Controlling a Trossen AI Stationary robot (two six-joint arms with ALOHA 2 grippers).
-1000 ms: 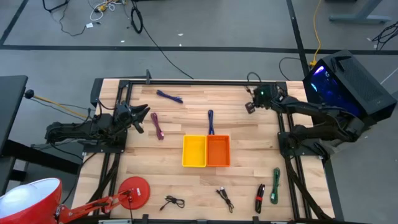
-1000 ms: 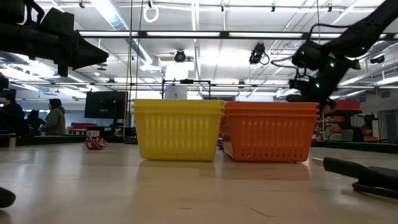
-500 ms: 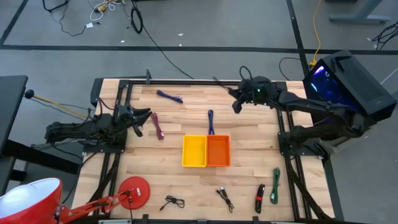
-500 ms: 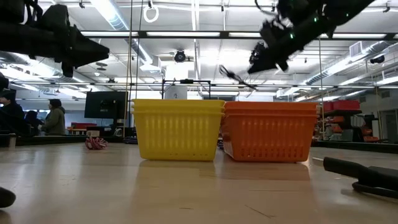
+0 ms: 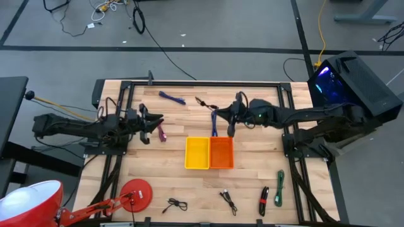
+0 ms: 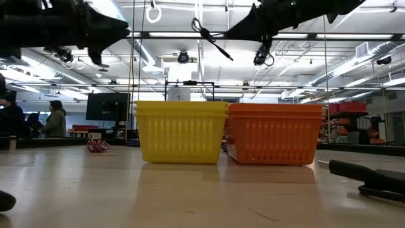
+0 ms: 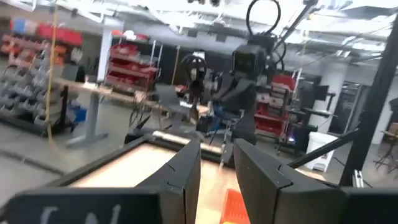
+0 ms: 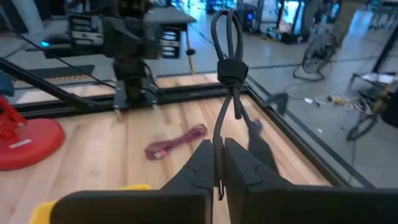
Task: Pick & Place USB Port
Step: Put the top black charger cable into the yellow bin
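Right gripper is clamped on a bundled black cable, held above the table just behind the orange bin. To place it well, the bundle should be centred over a bin before the fingers open, since the free end sticks out sideways. Left gripper hovers near the pink cable, fingers slightly parted, nothing held.

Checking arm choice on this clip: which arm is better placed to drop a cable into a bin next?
Right. The right gripper is shut on a bundled black cable, carried in the air close to the orange bin. The left gripper holds nothing and hangs near the magenta cable.
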